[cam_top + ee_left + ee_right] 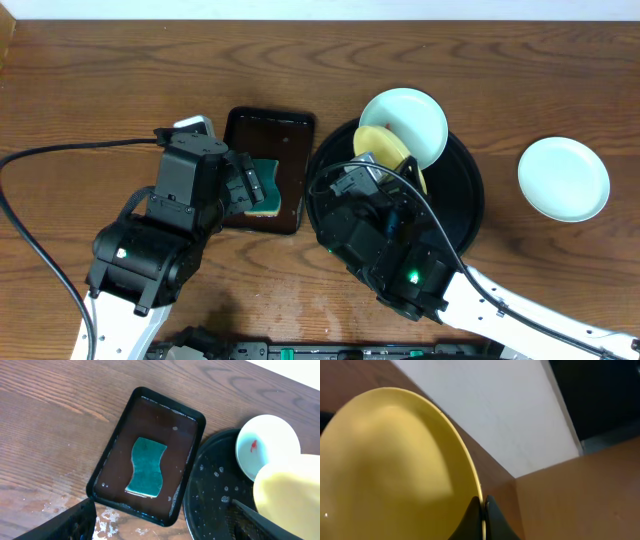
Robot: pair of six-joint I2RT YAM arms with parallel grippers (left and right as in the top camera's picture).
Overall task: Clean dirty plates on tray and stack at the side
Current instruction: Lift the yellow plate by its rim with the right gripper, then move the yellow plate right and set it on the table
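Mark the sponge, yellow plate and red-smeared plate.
sponge (146, 466), left wrist view, centre of its green top.
yellow plate (390, 470), right wrist view, middle of its visible face.
red-smeared plate (267, 440), left wrist view, pale surface beside the smear.

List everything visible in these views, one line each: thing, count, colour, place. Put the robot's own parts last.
mint-white plates: two, pale; one on the table right of the round tray, one red-smeared at that tray's far edge.
yellow plate: one, pale yellow, held over the round tray.
round tray: one, glossy black, centre-right.
rectangular tray: one, dark, left of the round tray.
sponge: one, green, in the rectangular tray.
table: one, brown wood.
left fingers: black, open, above the sponge.
right fingers: black, shut on the yellow plate's rim.
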